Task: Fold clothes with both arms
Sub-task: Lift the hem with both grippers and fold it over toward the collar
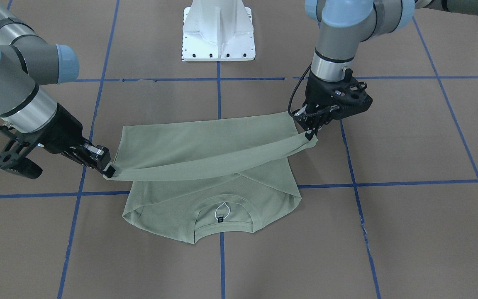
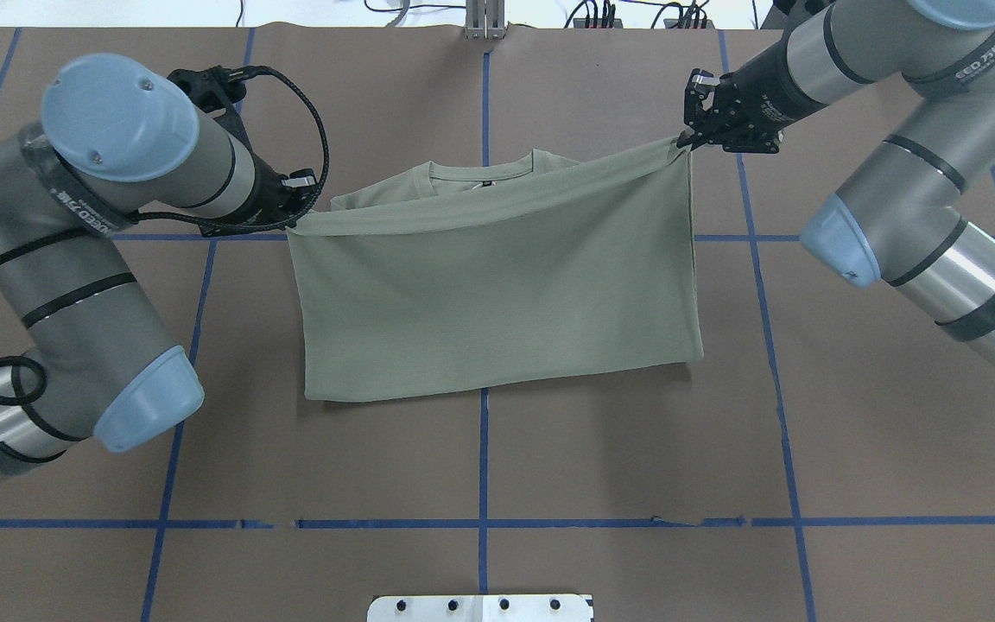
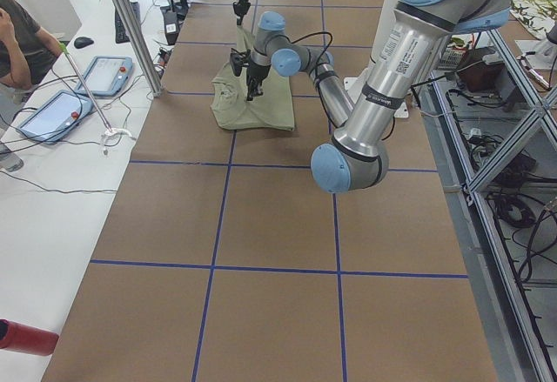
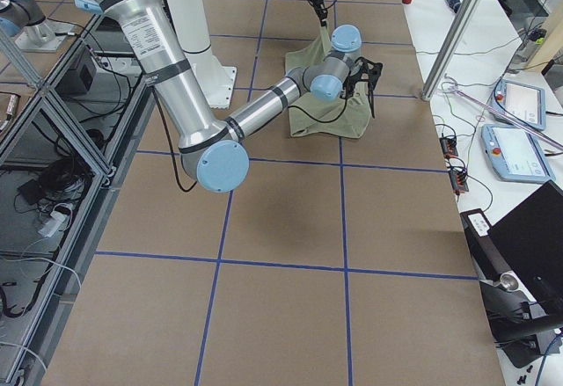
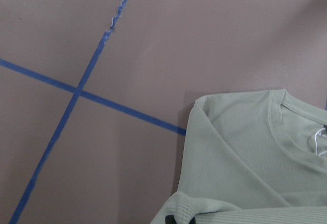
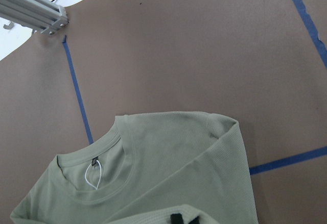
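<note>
Across the brown counter [image 2: 480,449], the left arm [image 2: 117,147] and right arm [image 2: 921,190] reach in from either side. Between them a sage-green shirt [image 2: 497,294] lies half doubled, its hem edge lifted and stretched taut above the collar end. The left pincer [image 2: 297,226] and right pincer [image 2: 686,142] each clamp a hem corner. A dark label [image 1: 220,219] sits inside the neck.
</note>
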